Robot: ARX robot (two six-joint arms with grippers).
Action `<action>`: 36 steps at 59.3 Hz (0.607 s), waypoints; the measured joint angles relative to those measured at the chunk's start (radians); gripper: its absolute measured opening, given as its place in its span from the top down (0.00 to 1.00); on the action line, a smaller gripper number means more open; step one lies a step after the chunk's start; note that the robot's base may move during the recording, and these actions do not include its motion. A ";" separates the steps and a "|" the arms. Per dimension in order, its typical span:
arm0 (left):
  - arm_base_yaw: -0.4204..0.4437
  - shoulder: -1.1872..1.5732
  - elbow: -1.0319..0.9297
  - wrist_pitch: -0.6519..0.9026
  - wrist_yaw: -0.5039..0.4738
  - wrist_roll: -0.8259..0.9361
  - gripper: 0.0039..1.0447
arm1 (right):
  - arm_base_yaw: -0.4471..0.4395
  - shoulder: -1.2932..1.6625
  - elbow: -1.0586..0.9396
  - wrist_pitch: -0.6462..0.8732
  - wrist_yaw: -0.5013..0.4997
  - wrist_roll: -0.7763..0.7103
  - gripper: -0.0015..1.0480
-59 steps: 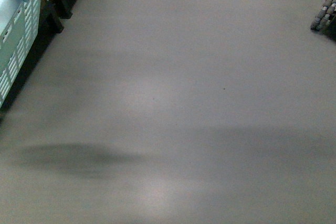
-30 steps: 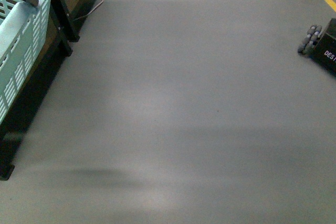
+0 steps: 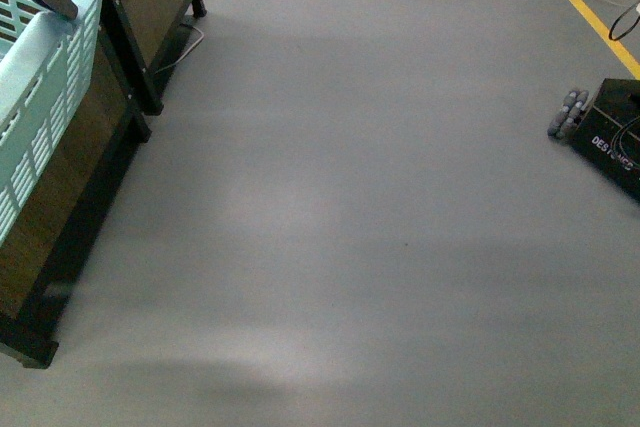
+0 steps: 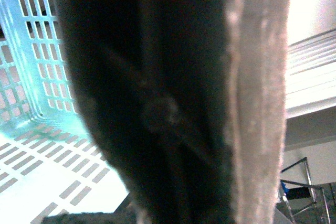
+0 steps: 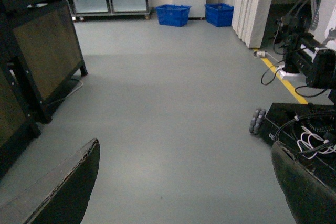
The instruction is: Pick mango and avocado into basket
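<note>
Turquoise basket (image 4: pixel 37 77) beyond left fingers (image 4: pixel 157 108), their spread untellable, right fingers (image 5: pixel 58 192) wide, empty

Slotted plastic basket (image 3: pixel 48 82); smooth matt floor (image 3: pixel 350 197)

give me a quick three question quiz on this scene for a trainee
1. True or false: fruit lies on the floor in the front view.
2. The right pincer is: A) open and empty B) shut on fruit C) out of view.
3. Fill in: the basket shows at the front view's ___ edge.
Key: 1 false; 2 A; 3 left.
</note>
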 joint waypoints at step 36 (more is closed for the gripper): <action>0.000 0.000 0.000 0.000 0.000 0.001 0.87 | 0.000 0.000 0.000 0.000 0.000 0.000 0.08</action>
